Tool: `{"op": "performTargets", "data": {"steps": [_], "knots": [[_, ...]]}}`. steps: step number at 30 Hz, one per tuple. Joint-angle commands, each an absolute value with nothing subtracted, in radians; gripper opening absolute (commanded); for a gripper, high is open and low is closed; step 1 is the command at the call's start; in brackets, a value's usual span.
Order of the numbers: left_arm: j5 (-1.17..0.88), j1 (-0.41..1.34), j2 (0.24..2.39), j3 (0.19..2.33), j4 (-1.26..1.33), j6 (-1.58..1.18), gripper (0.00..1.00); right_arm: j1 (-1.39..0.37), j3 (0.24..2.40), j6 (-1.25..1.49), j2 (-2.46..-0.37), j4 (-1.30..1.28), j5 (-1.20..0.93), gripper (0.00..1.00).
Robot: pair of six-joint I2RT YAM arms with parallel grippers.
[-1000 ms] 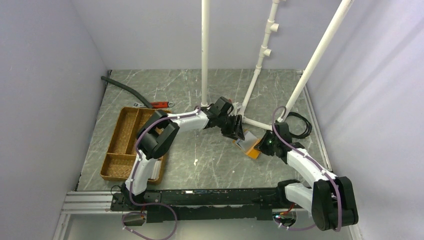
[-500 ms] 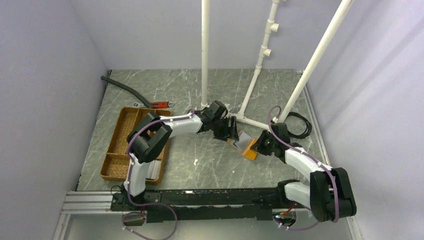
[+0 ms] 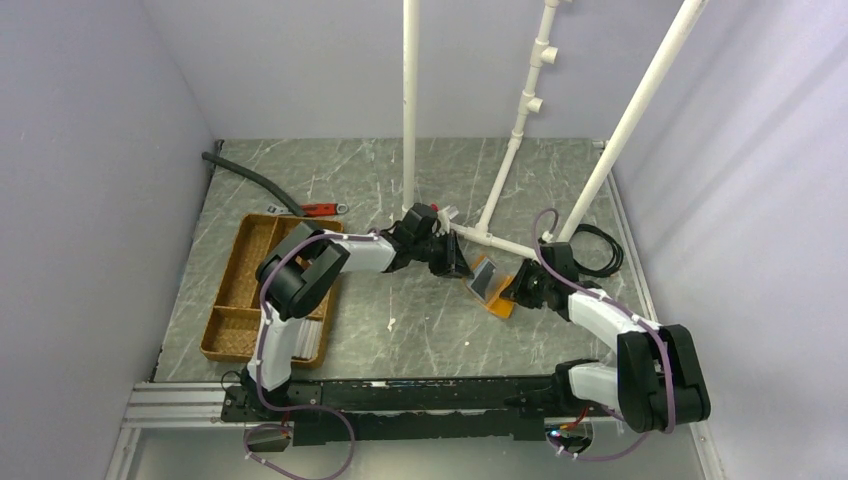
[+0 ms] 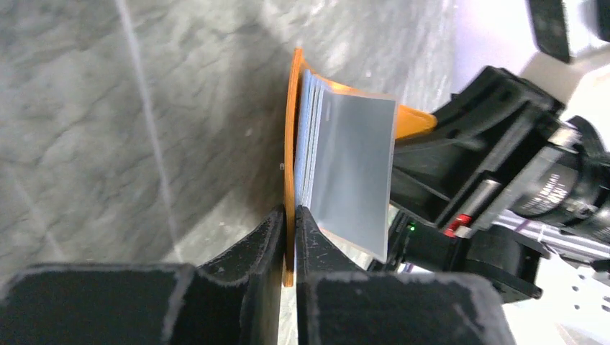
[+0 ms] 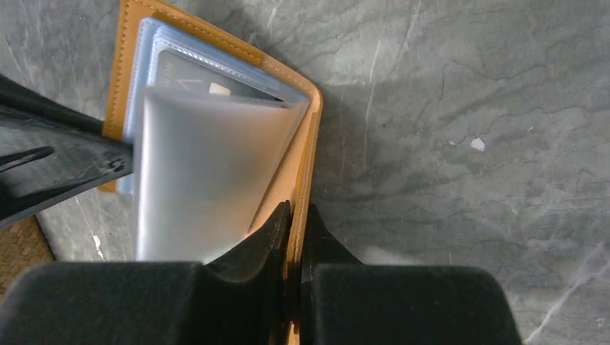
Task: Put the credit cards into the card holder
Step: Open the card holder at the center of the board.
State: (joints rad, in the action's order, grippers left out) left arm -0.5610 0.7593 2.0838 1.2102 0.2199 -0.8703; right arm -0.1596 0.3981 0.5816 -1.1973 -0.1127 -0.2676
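Observation:
The orange-tan card holder (image 3: 492, 287) is held open between both grippers, just above the table. My left gripper (image 3: 462, 262) is shut on one cover's edge (image 4: 290, 144), and the clear plastic sleeves (image 4: 356, 165) fan out beside it. My right gripper (image 3: 514, 289) is shut on the other cover (image 5: 306, 151). In the right wrist view a dark grey card (image 5: 216, 85) sits inside a sleeve behind a frosted one (image 5: 201, 172). The left gripper's finger (image 5: 57, 158) shows at the holder's left edge. No loose credit card shows clearly.
A brown woven divided tray (image 3: 232, 300) lies at the left, with something pale in its near right compartment (image 3: 318, 338). A black hose (image 3: 250, 178) and a red-handled tool (image 3: 318, 209) lie behind it. White pipe legs (image 3: 490, 236) and a black cable (image 3: 603, 250) stand close behind the grippers.
Both grippers have barely moved with the holder. The holder now stands more upright and spread open between them.

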Motion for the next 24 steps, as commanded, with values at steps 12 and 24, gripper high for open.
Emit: {"op": "performTargets", "data": {"steps": [12, 24], "knots": [[-0.547, 0.819, 1.973, 1.262, 0.209, -0.785, 0.0, -0.238, 0.638, 0.664, -1.157, -0.574, 0.137, 0.64], [-0.471, 0.835, 1.921, 1.258, 0.148, -0.75, 0.0, -0.402, 0.842, 0.711, -1.091, -0.597, 0.112, 0.68]]}}
